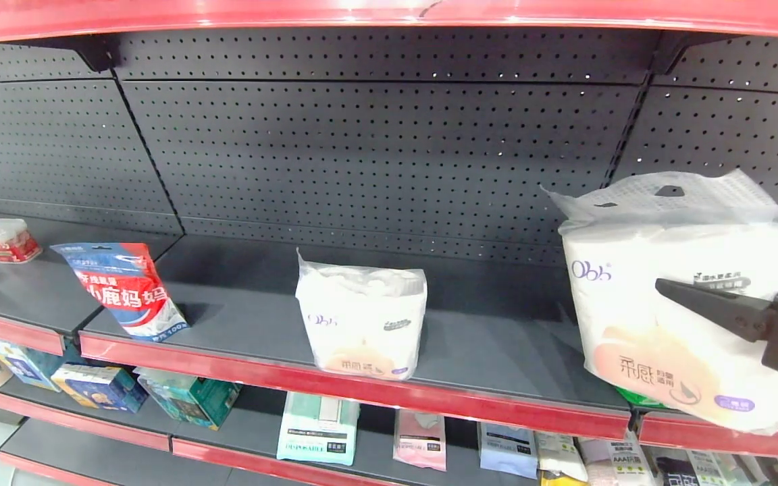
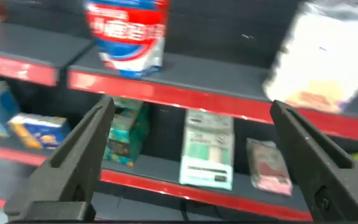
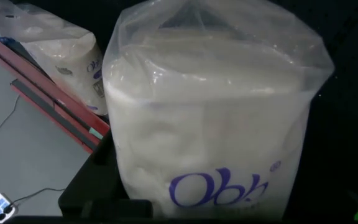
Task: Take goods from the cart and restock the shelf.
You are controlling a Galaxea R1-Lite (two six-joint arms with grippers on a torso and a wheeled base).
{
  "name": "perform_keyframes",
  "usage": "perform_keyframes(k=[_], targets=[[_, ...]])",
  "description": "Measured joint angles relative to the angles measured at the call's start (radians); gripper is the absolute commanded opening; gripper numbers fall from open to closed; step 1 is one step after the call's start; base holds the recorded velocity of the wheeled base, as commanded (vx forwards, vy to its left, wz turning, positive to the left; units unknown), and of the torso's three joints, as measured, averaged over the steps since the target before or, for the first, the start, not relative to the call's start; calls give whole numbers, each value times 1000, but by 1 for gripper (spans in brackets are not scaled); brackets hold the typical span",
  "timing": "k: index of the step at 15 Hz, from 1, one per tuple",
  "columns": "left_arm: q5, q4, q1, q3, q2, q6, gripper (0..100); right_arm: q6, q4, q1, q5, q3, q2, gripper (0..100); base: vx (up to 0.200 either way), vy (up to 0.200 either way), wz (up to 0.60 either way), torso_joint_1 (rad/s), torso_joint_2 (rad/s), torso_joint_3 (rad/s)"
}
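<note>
Right pincer [image 1: 672, 290] clamped on a large white toilet-paper pack [image 1: 639, 337], held at the right end of the grey shelf [image 1: 497, 337] over its red front edge, well apart from a smaller matching pack [image 1: 360, 320] standing mid-shelf; left pincer [image 2: 192, 106] spread apart.

My right gripper [image 1: 699, 300] at right edge of head view, clamped on tissue pack [image 1: 632, 270]; left gripper [image 2: 191, 102] jaws spread wide.
</note>
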Motion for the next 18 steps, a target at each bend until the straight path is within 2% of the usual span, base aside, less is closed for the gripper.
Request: perform_keyframes(k=[4, 6, 7, 8, 10, 18], targets=[[20, -1, -8, 0, -44, 6, 100, -2, -1, 0, 0, 8, 21, 0, 0, 0, 0, 0, 0, 0], [27, 3, -9, 0, -51, 33, 100, -7, -1, 0, 0, 11, 25, 0, 0, 0, 0, 0, 0, 0], [29, 24, -10, 0, -52, 100, 100, -6, -1, 0, 0, 11, 26, 0, 0, 0, 0, 0, 0, 0], [29, 52, -10, 0, -53, 146, 100, -4, -1, 0, 0, 13, 26, 0, 0, 0, 0, 0, 0, 0], [35, 58, -10, 0, -54, 108, 100, -2, 0, -1, 0, 16, 25, 0, 0, 0, 0, 0, 0, 0], [36, 59, -10, 0, -55, 106, 100, -1, -1, -2, 0, 46, 38, 0, 0, 0, 0, 0, 0, 0]])
